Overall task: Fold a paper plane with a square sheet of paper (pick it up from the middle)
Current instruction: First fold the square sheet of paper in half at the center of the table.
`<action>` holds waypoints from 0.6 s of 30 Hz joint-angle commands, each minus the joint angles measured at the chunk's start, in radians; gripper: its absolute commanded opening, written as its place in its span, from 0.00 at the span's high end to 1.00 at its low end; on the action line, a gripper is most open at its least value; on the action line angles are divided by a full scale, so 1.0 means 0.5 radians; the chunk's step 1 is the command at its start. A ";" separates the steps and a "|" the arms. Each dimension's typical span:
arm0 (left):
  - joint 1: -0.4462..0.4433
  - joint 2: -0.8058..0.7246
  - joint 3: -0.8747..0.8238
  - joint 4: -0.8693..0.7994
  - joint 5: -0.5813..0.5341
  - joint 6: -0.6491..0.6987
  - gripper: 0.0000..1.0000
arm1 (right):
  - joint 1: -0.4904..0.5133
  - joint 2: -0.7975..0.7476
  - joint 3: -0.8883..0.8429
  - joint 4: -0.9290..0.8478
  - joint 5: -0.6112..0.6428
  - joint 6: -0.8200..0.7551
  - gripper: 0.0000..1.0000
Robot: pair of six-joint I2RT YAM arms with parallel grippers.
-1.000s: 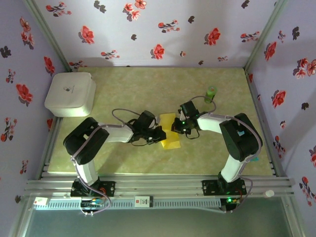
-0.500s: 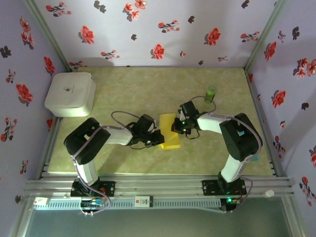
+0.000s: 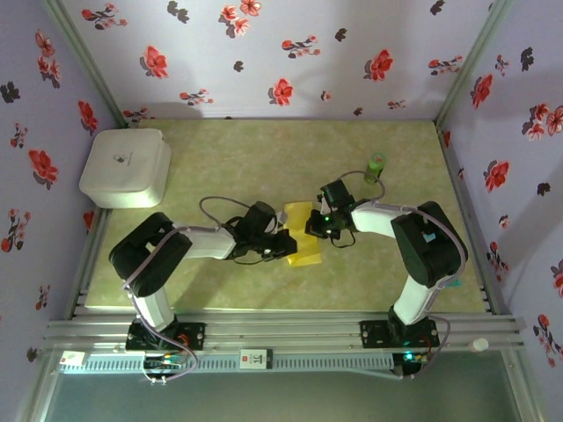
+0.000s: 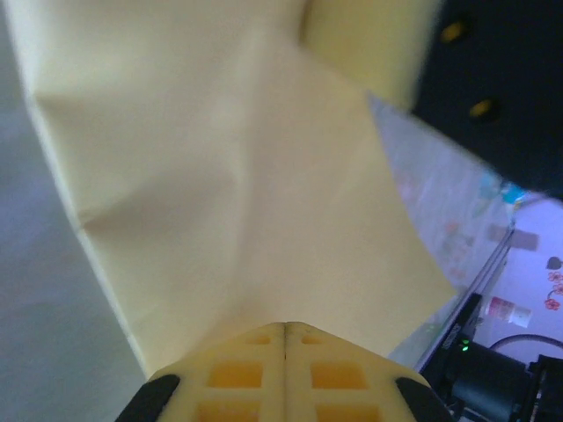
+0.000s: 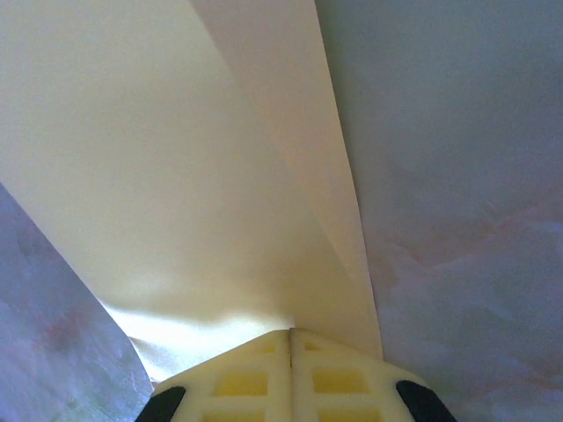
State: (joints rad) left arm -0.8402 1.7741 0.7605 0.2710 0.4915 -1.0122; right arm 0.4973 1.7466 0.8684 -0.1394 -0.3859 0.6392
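Seen from above, my two arms reached in from the bottom of the frame and met just below its centre, over a thin bright yellow sheet of paper (image 3: 302, 237) that lay partly folded on the pale green mottled table mat (image 3: 264, 158). My left claw (image 3: 283, 245) came in from the left and touched the sheet's lower left edge. My right claw (image 3: 314, 227) came in from the right and touched its upper right edge, so the paper sat between the two. In the left wrist view, my left claw (image 4: 286, 327) sat at the bottom centre with its two yellow padded fingertips (image 4: 237, 374) pressed together, no gap between them, pinching the sheet (image 4: 229, 176), which spread up and away with soft creases and a raised flap at the top. In the right wrist view, my right claw (image 5: 290, 332) was likewise closed tight, pads (image 5: 339, 378) meeting at the bottom centre and nipping the sheet (image 5: 158, 158) at its edge, with a long straight fold running toward the upper left. A white rounded plastic box (image 3: 126, 167) rested at the left edge of the mat, well apart from the paper. A small green cylinder (image 3: 376, 167) stood upper right of centre, near my right arm.
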 commanded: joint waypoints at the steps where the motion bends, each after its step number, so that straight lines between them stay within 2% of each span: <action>1: -0.022 0.057 -0.064 -0.089 0.031 0.043 1.00 | 0.003 0.087 -0.119 -0.301 0.173 0.025 1.00; 18: -0.137 -0.124 -0.095 -0.504 -0.086 0.255 1.00 | 0.003 0.094 -0.120 -0.298 0.183 0.027 1.00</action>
State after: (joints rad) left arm -0.8898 1.7374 0.7372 0.1482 0.4629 -0.9314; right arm 0.4973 1.7454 0.8639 -0.1345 -0.3862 0.6392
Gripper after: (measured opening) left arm 0.047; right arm 0.046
